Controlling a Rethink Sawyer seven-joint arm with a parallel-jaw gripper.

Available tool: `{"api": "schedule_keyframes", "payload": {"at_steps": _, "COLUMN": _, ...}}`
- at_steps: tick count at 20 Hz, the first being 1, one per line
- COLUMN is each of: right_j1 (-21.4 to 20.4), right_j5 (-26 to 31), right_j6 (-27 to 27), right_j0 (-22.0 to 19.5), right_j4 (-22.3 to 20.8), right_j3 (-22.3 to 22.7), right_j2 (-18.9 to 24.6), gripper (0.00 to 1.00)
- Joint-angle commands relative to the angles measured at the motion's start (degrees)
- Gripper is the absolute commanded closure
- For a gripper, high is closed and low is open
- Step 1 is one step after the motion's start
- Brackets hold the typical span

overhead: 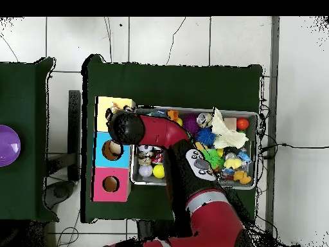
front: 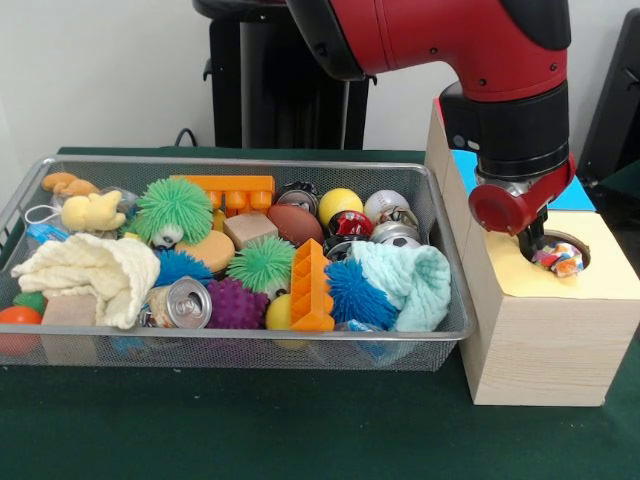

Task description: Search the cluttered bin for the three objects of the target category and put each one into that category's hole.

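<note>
Crinkly, many-coloured plastic shows directly beneath my fingers (front: 541, 243): a small snack packet (front: 558, 259) printed white with red, blue and yellow patches sits in the mouth of the round dark hole (front: 572, 246), touching or just below the dark tips. Whether those tips are clamped on the packet or have let go I cannot tell; the red wrist housing hides their spacing in the front view, and from overhead the black end of the arm covers them entirely. The relation that matters here is vertical: the packet lies straight under the fingers, inside the hole's rim, so I judge the drop is at or near release, and the next move is to open the fingers if they are still clamped, then, once the packet is down the hole, a plain lift clear of the box. The packet's long axis cannot be read, since it is bunched up.

Around the hole lies its yellow square surround (front: 600, 270) on the pale wooden box (front: 545, 340), which stands just beside the end of the wide silver wire-mesh bin (front: 250, 345) on the dark green surface (front: 300, 430). The bin holds spiky rubber balls, a silver drink can (front: 183, 303), orange blocks and folded cloths. No further snack packet shows plainly among them.
</note>
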Motion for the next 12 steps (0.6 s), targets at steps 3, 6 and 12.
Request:
{"api": "schedule_keyframes", "payload": {"at_steps": 3, "right_j1": 0.9, "right_j5": 0.6, "right_j6": 7.0, "right_j0": -2.5, "right_j4": -4.1, "right_j3": 3.4, "right_j2": 1.0, "gripper": 1.00}}
{"api": "schedule_keyframes", "payload": {"at_steps": 6, "right_j1": 0.9, "right_j5": 0.7, "right_j6": 7.1, "right_j0": -2.3, "right_j4": -4.3, "right_j3": 3.2, "right_j2": 0.9, "gripper": 1.00}}
{"api": "schedule_keyframes", "payload": {"at_steps": 12, "right_j1": 0.5, "right_j5": 0.6, "right_j6": 6.8, "right_j0": -2.8, "right_j4": -4.4, "right_j3": 3.7, "right_j2": 1.3, "gripper": 1.00}}
